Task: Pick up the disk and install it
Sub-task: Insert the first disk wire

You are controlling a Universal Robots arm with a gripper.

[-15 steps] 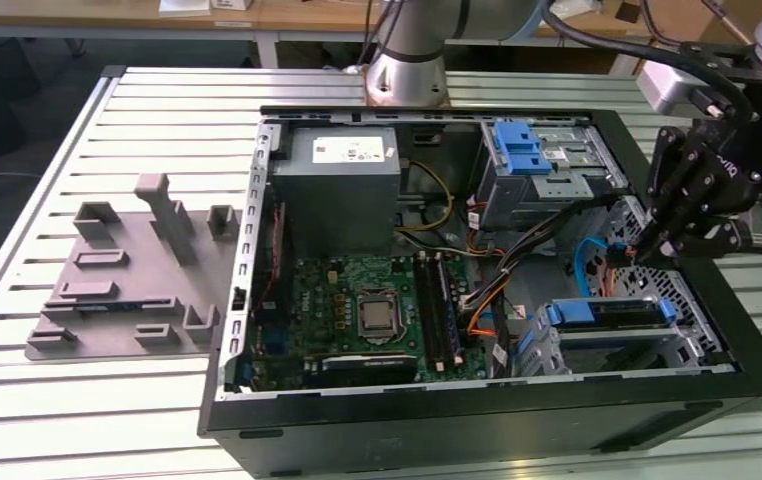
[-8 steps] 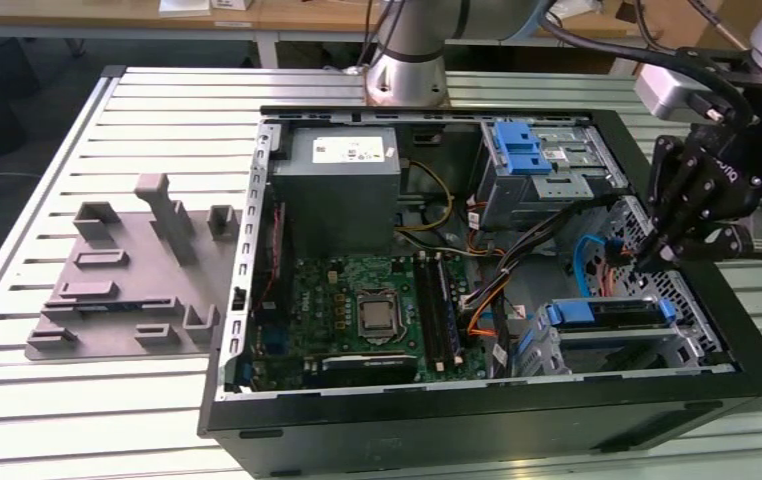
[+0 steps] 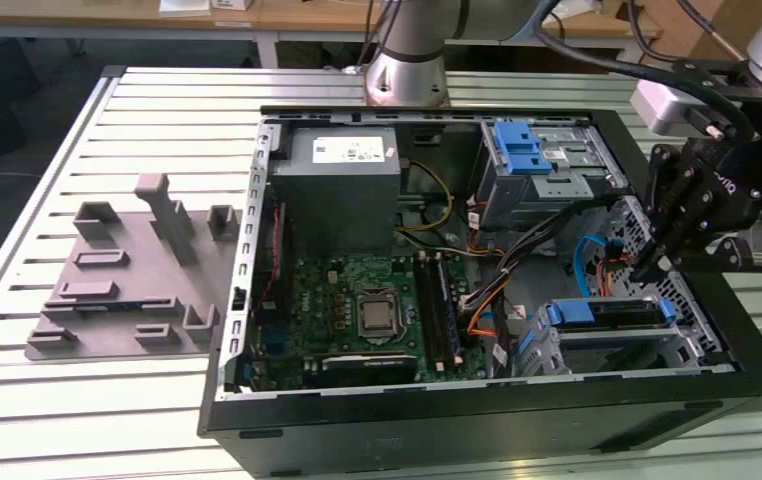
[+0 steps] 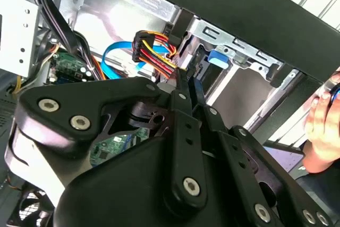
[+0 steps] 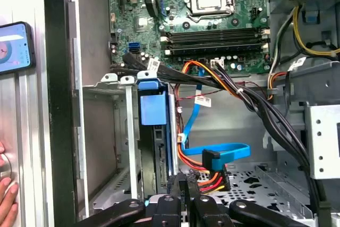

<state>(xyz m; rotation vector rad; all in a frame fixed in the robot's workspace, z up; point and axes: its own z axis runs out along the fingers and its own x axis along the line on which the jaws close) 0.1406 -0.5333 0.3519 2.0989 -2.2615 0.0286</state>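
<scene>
The disk [image 3: 605, 312], dark with a blue plastic carrier, sits in the lower drive cage [image 3: 681, 345] at the front corner of the open computer case, on the exterior view's right. In the first wrist view the disk [image 5: 158, 147] stands on edge between the cage's metal walls, its blue tab facing the motherboard. My gripper [image 3: 648, 268] hangs just above that cage, fingers closed on the coloured power cable. In both wrist views the gripper [image 5: 184, 178] [image 4: 182, 75] points at the coloured power plug beside the disk, slightly apart from the carrier.
Bundled cables [image 5: 228, 86] and a blue data cable [image 5: 226, 152] cross the case floor beside the cage. A grey power supply box [image 3: 338, 185] and an upper cage with a blue latch [image 3: 525, 150] stand at the back. A person's hand [image 4: 323, 126] rests outside the case.
</scene>
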